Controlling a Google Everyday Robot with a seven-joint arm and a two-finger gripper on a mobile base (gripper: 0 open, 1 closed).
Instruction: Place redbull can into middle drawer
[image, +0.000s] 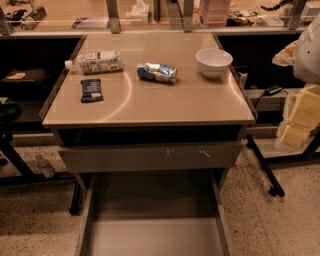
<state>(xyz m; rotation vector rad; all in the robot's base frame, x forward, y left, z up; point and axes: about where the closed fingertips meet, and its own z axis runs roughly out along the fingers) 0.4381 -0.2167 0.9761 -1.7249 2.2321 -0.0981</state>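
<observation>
Open middle drawer (155, 235) cropped below; tool (301, 117) cropped at right edge.

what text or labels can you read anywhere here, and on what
None of the text here can be read.
The white-labelled bottle: dark print on the label, too blurred.
The dark-blue snack bar: pale print, too blurred.
The redbull can: markings unreadable.
The gripper is not in view.
</observation>
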